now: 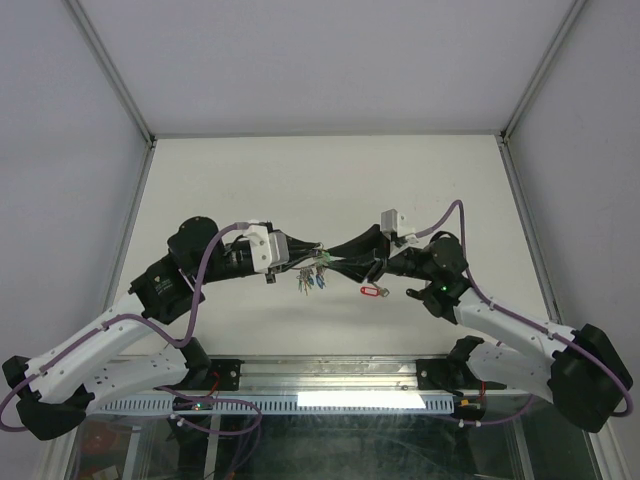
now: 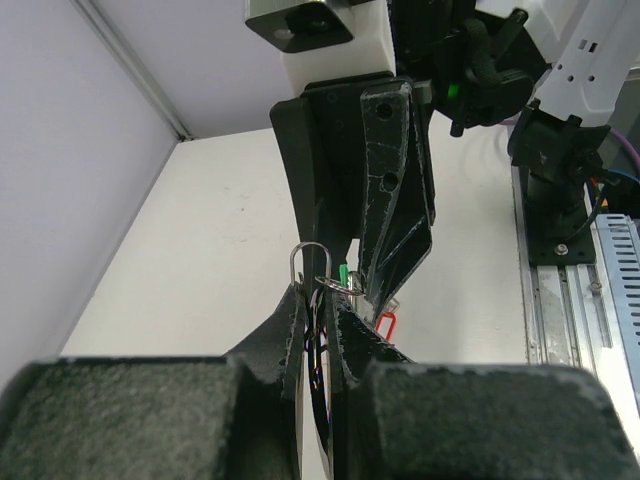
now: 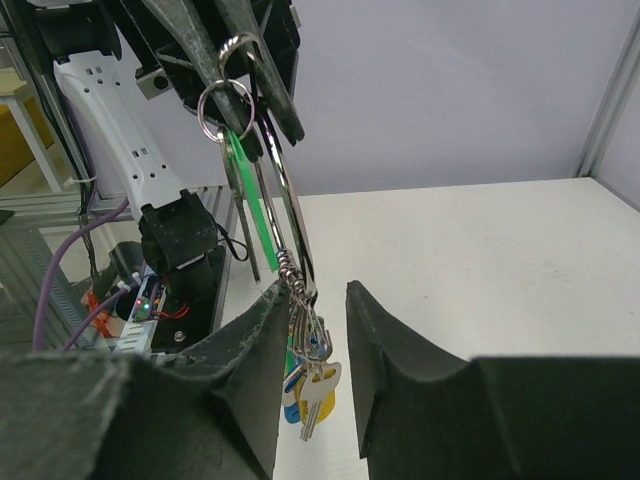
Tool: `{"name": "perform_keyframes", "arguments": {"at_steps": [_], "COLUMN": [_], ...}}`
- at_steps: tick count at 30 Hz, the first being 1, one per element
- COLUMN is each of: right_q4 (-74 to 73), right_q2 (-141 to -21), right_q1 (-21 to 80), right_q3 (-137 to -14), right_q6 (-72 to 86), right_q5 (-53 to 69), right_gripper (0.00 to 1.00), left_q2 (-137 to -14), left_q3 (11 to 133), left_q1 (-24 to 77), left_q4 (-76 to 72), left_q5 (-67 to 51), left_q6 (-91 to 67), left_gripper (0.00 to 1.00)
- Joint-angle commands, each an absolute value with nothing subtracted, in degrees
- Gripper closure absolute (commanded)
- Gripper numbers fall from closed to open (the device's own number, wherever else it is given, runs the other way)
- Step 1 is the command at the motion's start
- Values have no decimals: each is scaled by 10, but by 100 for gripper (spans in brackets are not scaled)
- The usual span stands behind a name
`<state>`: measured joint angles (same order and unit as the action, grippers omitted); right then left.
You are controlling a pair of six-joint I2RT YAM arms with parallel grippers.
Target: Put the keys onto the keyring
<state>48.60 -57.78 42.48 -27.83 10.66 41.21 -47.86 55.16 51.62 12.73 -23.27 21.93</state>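
One red-tagged key [image 1: 375, 291] (on table [image 1: 250, 180]), one keyring [image 1: 312, 278].

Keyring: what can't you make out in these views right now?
Top external: the keyring is too small and crowded by both grippers; its opening cannot be seen.
Left wrist: the left gripper hides most of the ring with its fingers.
Right wrist: unclear whether the right gripper clamps anything; its finger covers some of the hanging keys.
Top external: the red tag shows, but its key is too small to see.
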Motion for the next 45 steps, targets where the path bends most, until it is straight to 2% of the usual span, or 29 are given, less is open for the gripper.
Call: {"name": "perform_keyframes", "arguments": {"at_steps": [1, 18, 21, 25, 27, 29, 34, 38, 45], "right_q4": [536, 610, 618, 622, 617, 582, 353, 228, 101], "right_q2": [-589, -623, -624, -625, -617, -598, -523, -471, -440], "right_q1": [430, 445, 445, 445, 445, 445, 443, 442, 442], "right_q3": [-294, -305, -304, -305, -301, -302, -340, -374, -428], "right_q6": [113, 146, 149, 148, 138, 107, -20, -29, -29], "right_q5": [416, 419, 417, 419, 410, 390, 320, 315, 315], "right_gripper": [69, 76, 81, 100, 100, 100, 100, 100, 100], "left_q2": [-470, -476, -477, -477, -475, -470, -453, -444, -441], "left_q3": [581, 576, 577, 577, 575, 571, 559, 552, 549], "left_q1": [506, 493, 489, 484, 482, 480, 474, 469, 463], "left_q4": [77, 77, 76, 76, 72, 67, 49, 41, 40], "left_q5": [-265, -294, -301, -311, -319, -325, -327, -328, -326], "left_q6": [214, 214, 214, 214, 214, 212, 206, 203, 203], "left_gripper": [100, 100, 100, 100, 100, 98, 79, 68, 63]}}
